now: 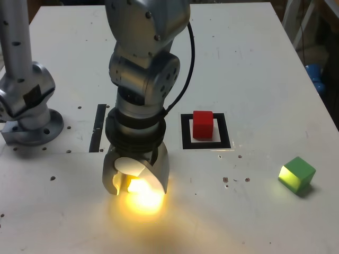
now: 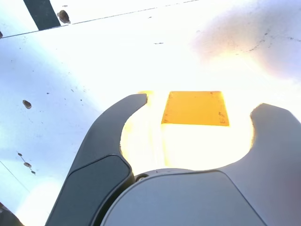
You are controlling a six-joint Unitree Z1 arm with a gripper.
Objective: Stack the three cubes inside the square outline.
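Wrist view shows me my grey gripper [image 2: 197, 110] with jaws apart around the small matte yellow cube [image 2: 195, 108] on the white table [image 2: 70, 61], not visibly clamping it.

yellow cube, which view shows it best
The wrist view: the yellow cube lies between the gripper fingers, its top face sharp-edged though the lower part is glared out. The exterior view shows only a bright yellow glow beneath the lowered gripper, with no cube outline.
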